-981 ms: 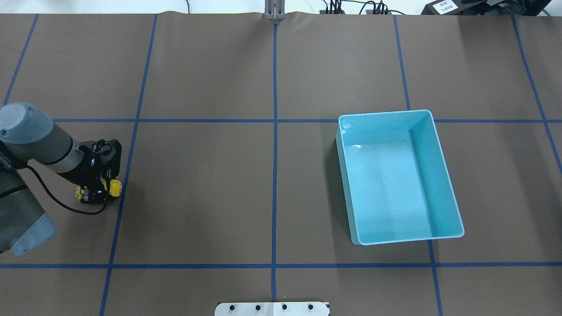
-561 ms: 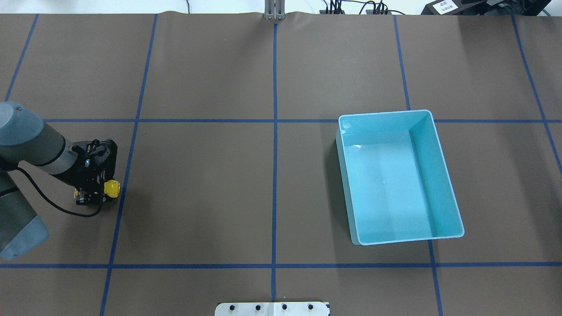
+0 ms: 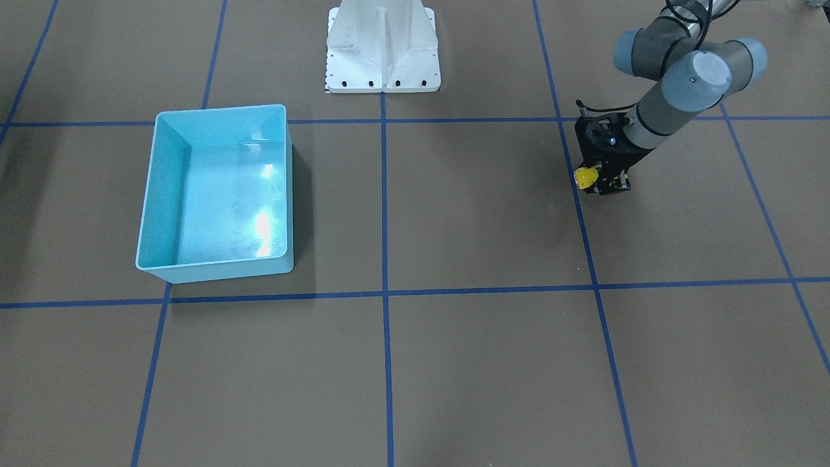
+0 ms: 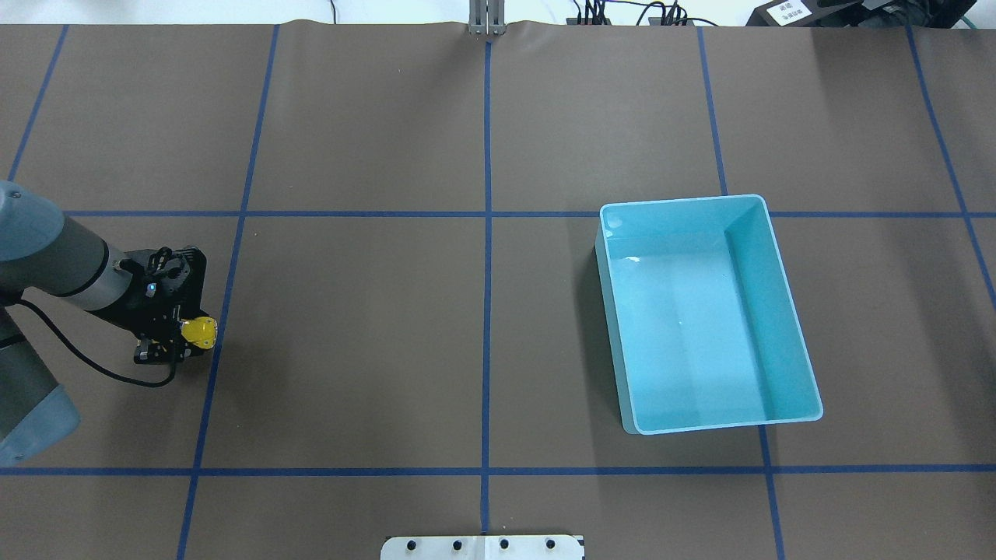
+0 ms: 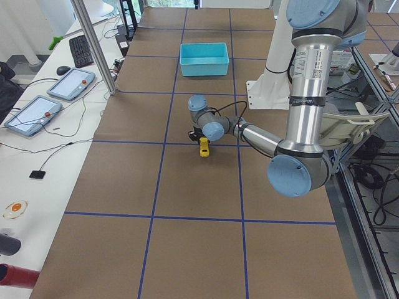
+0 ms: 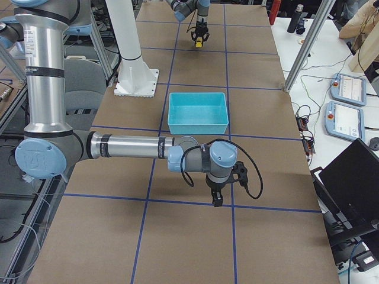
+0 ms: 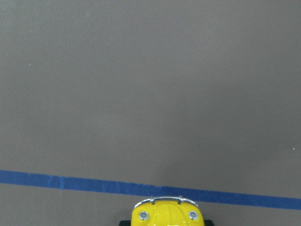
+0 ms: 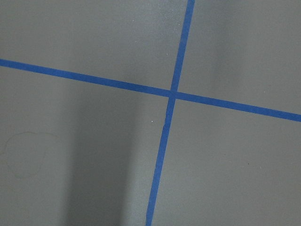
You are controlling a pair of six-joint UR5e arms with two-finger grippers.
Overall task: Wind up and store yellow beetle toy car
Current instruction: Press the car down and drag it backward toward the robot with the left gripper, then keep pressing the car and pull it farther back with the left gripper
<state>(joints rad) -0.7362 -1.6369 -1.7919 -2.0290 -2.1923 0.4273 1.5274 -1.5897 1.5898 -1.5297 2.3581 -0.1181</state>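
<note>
The left gripper (image 4: 172,345) is clamped on the yellow beetle toy car (image 4: 199,332) — its nose juts out beyond the fingers.

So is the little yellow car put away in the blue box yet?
Not yet. The left gripper has hold of the yellow car, down at the table, so grabbing is done. Whether it is wound up, I cannot tell. The blue bin is empty and far across the table, so carrying and dropping the car in are left.

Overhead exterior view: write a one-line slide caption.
Left gripper grips the yellow beetle toy car, well left of the light blue bin.
</note>
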